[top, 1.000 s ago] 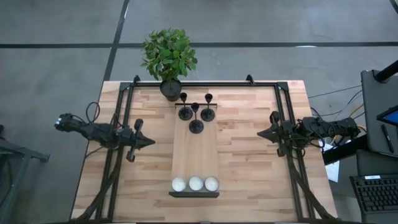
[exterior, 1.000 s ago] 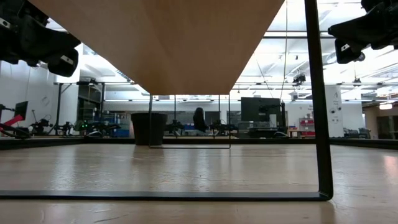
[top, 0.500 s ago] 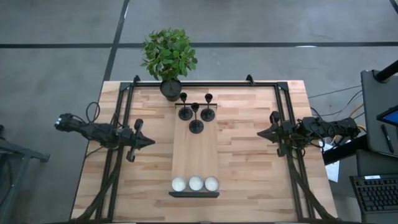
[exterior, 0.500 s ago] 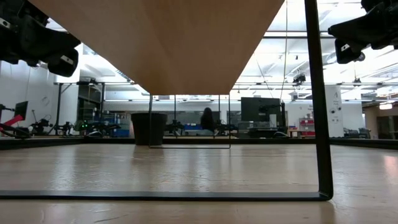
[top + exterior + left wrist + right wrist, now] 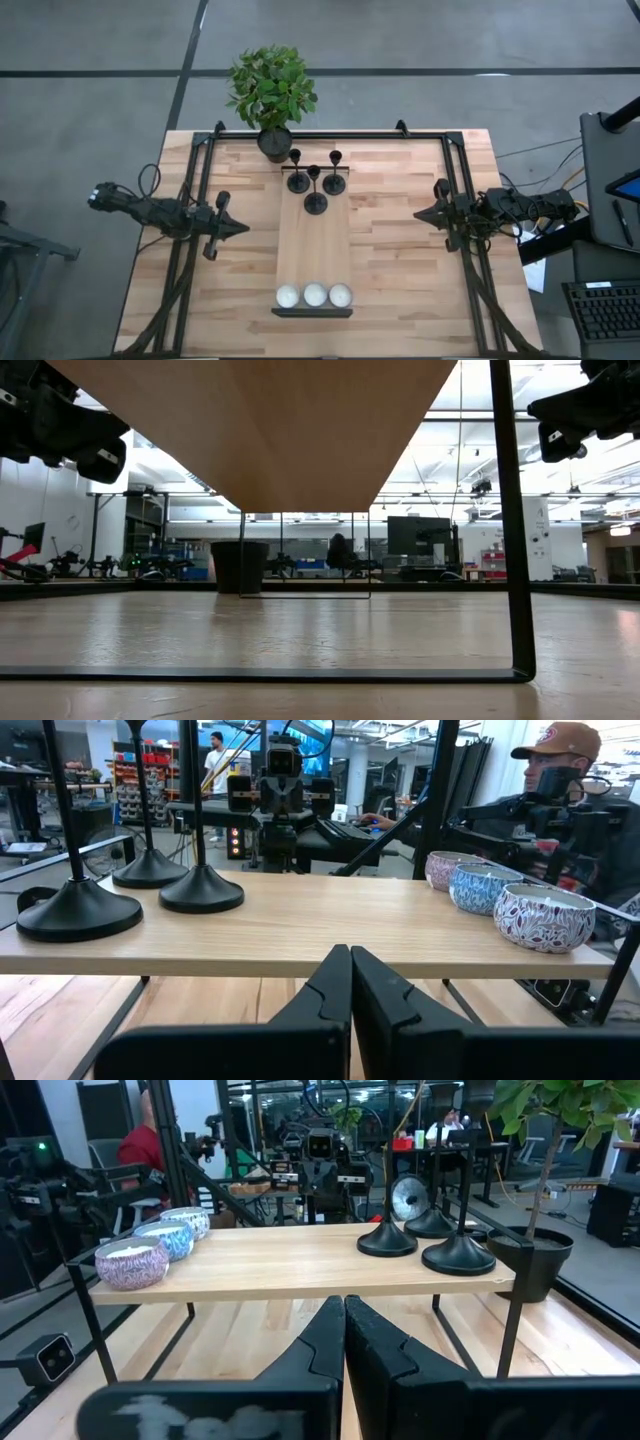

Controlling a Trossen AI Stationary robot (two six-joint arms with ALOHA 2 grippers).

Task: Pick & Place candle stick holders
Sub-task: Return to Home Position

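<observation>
Three black candle stick holders [image 5: 316, 190] stand on their disc bases at the far end of a raised wooden shelf [image 5: 315, 250] in the middle of the table. The left wrist view shows their bases [image 5: 150, 890], and the right wrist view shows them [image 5: 430, 1240] too. My left gripper [image 5: 242, 228] hovers shut at the table's left, pointing level at the shelf, its fingers [image 5: 350, 982] together. My right gripper [image 5: 418, 214] hovers shut at the table's right and faces the shelf the same way, with its fingers [image 5: 344, 1330] together. Neither is near the holders.
Three white tealight candles in patterned tins [image 5: 315, 295] sit at the shelf's near end. A potted plant [image 5: 272, 95] stands at the table's far edge, just behind the holders. The shelf rests on thin black legs [image 5: 510, 520]. A person in a cap [image 5: 560, 770] sits beyond the right side.
</observation>
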